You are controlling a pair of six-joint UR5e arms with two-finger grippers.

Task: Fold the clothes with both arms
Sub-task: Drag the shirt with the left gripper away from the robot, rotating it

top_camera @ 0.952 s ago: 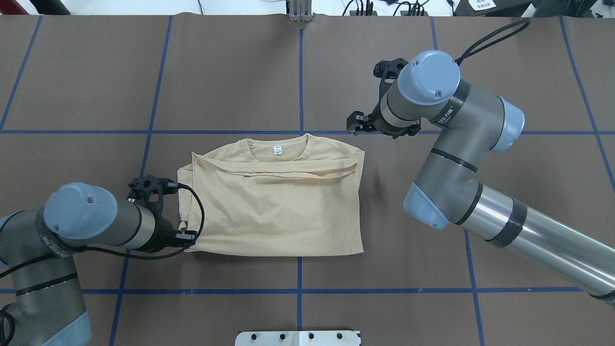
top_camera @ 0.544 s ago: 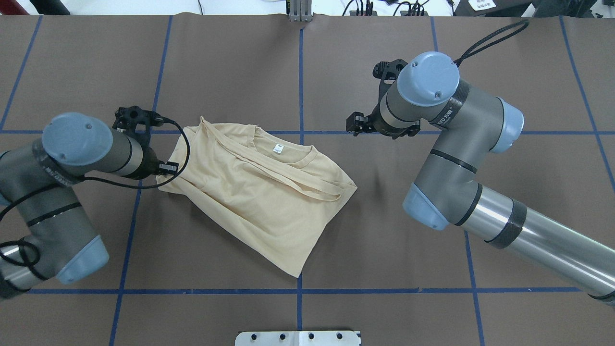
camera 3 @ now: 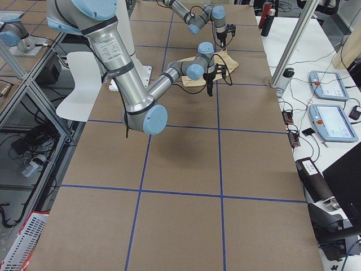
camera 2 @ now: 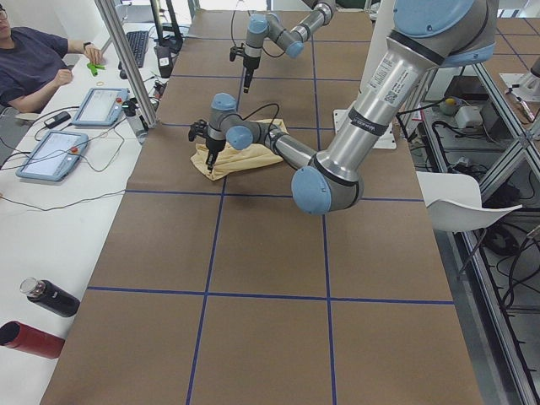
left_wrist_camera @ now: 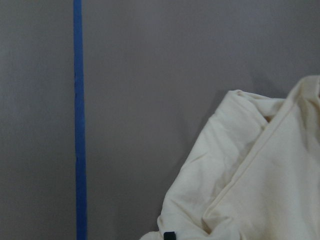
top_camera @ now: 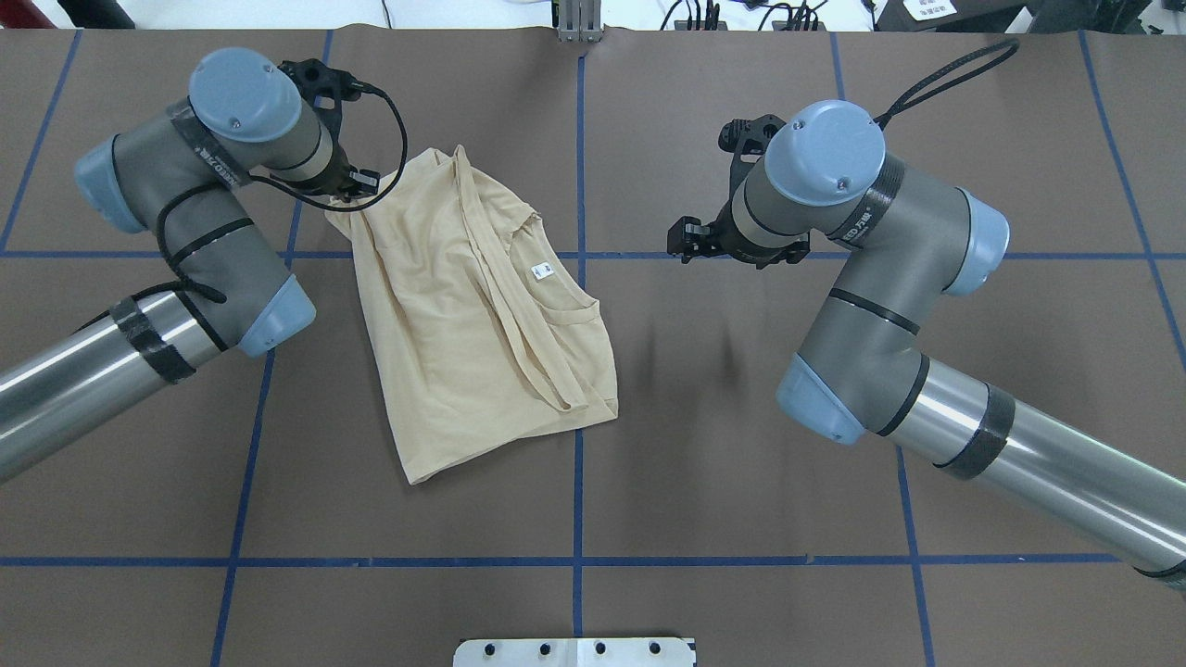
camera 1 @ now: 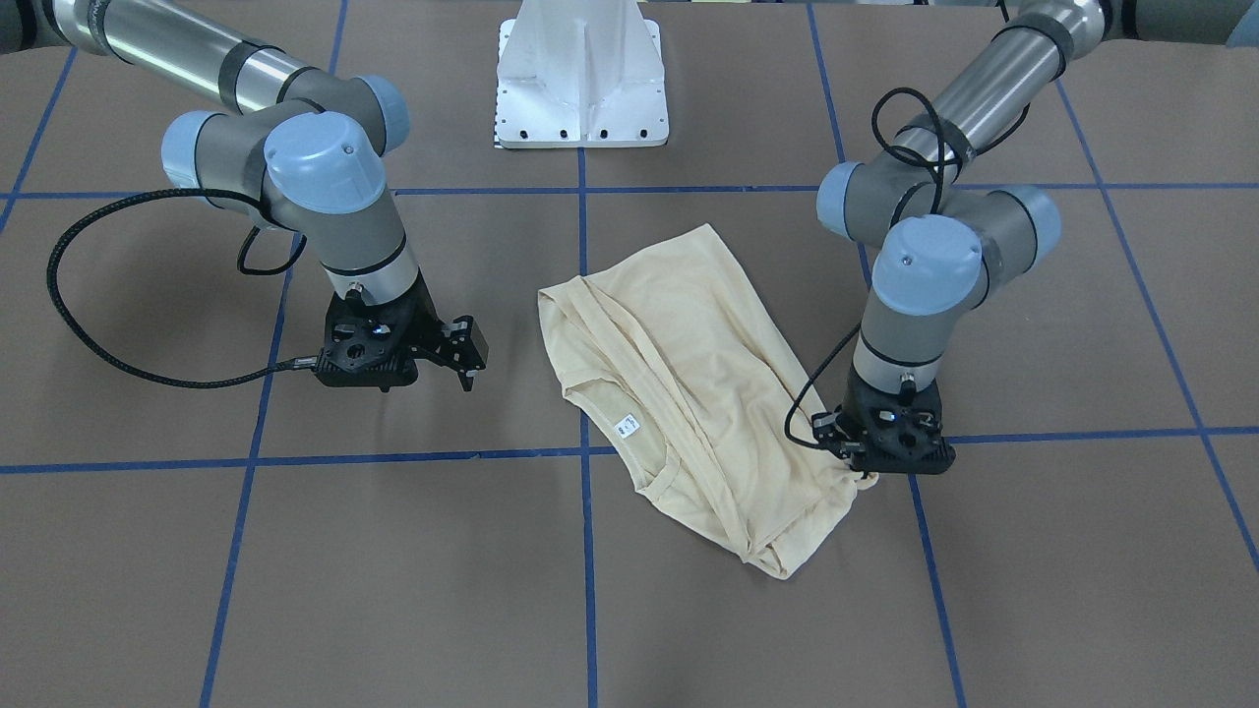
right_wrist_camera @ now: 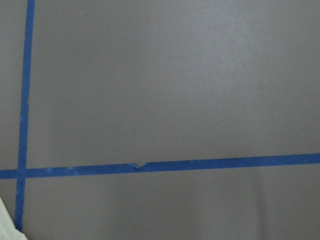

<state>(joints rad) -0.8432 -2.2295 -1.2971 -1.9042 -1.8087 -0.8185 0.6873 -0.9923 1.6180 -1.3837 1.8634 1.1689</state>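
Overhead exterior: T-shirt (top_camera: 463, 333) farther clockwise, apparently in left hand (top_camera: 360, 192).

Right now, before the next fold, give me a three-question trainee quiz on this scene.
1. Which gripper is at the T-shirt corner?
2. True or false: the right gripper touches no cloth.
3. The neck label is: A white, B red, C navy.
Key: 1 left gripper, shut on it; 2 true; 3 A.
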